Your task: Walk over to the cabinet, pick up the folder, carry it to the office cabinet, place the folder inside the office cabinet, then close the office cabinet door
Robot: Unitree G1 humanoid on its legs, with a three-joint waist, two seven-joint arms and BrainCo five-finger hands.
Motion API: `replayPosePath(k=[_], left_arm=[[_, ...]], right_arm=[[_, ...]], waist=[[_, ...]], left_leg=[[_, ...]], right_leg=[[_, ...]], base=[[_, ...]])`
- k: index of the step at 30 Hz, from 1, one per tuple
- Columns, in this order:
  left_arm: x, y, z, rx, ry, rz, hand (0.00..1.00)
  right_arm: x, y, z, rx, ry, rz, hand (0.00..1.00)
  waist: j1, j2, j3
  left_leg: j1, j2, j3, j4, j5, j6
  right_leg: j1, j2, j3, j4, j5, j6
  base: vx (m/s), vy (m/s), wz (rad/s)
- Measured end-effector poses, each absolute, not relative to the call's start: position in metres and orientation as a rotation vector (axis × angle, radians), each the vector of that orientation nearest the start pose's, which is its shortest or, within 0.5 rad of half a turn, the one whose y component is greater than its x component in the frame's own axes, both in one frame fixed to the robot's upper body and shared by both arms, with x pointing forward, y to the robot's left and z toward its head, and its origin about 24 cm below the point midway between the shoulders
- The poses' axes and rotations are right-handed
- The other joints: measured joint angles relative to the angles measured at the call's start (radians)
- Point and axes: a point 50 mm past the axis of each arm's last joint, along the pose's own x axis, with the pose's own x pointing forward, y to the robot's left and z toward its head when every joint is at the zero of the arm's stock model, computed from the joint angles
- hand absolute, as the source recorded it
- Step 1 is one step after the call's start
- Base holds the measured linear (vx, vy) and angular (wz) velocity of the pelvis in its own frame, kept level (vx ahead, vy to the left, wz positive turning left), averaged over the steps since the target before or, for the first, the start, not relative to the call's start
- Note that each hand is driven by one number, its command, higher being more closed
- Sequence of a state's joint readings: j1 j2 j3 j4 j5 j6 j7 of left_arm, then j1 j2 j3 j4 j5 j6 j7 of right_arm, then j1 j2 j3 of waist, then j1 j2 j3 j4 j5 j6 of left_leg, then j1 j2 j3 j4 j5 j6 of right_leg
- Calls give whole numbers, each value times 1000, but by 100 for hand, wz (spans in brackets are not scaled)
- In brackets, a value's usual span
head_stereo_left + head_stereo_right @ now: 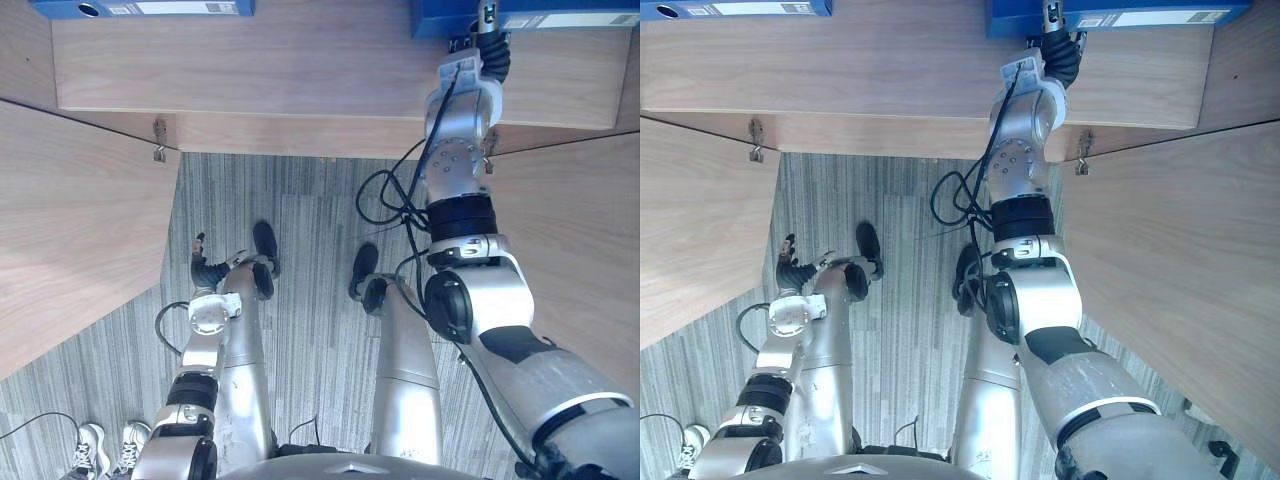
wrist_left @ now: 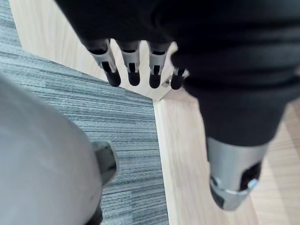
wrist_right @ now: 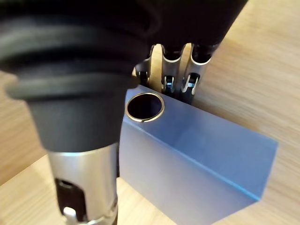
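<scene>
Office cabinet seen from above, doors open. The pale wood-grain cabinet shelf [image 1: 300, 60] runs across the top of the head views. Its left wooden door [image 1: 70, 230] and right wooden door [image 1: 570, 220] swing out toward the robot over the grey striped carpet [image 1: 300, 260], and a small metal hinge [image 1: 159, 140] shows at the inner corner of the left door.

Task object: the blue rectangular cardboard folder [image 3: 197, 164] lies on the shelf at the right side. In the right wrist view its spine faces the camera, and a round metal-ringed finger hole [image 3: 145, 107] sits near the spine's left end.

Right arm: it is stretched forward to the shelf, with the right hand [image 1: 1062, 50] at the folder's left end, just beside the ringed hole. It cannot be told from these views whether the hand is clamped on the folder or merely resting against it.

Left arm: it hangs low beside the body. The left hand [image 1: 205, 268] is above the carpet near the left door, with its fingers [image 2: 133, 70] straight, slightly apart and holding nothing.

Other items: a second blue folder [image 1: 140, 8] lies on the shelf at the far left, well apart from the first. A pair of white shoes [image 1: 105, 447] stands on the carpet at the lower left.
</scene>
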State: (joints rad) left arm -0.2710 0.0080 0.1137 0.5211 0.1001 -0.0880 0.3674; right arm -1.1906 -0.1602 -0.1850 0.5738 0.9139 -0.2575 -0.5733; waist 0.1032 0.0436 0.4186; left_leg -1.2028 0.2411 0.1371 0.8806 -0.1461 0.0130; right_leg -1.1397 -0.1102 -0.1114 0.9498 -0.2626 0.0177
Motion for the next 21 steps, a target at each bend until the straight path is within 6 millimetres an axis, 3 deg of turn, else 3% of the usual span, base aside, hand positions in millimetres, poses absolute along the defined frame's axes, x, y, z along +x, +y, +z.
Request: replayPosePath(k=[5, 8, 11, 21], left_arm=[[293, 171, 3, 96, 157, 390, 0], [292, 167, 0, 87, 180, 400, 0], [292, 163, -1, 75, 189, 409, 0], [307, 164, 6, 44, 196, 434, 0]], right_arm=[[388, -158, 300, 1055, -484, -289, 0], [388, -158, 289, 1029, -459, -366, 0], [388, -154, 270, 879, -407, -451, 0], [392, -154, 250, 506, -345, -501, 0]], waist=[[0, 0, 0], [1, 0, 0], [1, -1, -1], [-26, -1, -1]], left_leg=[[3, 8, -3, -15, 11, -1], [30, 9, -1, -28, 12, -2], [60, 11, -2, -42, 12, -3], [99, 22, 2, -64, 16, -2]], right_leg=[[7, 10, -8, -21, 9, -5], [33, 12, -9, -34, 10, -5], [68, 17, -13, -56, 12, -6], [120, 37, -12, -119, 46, 3]], base=[[1, 0, -1], [0, 0, 0], [0, 0, 0], [-8, 7, -6]])
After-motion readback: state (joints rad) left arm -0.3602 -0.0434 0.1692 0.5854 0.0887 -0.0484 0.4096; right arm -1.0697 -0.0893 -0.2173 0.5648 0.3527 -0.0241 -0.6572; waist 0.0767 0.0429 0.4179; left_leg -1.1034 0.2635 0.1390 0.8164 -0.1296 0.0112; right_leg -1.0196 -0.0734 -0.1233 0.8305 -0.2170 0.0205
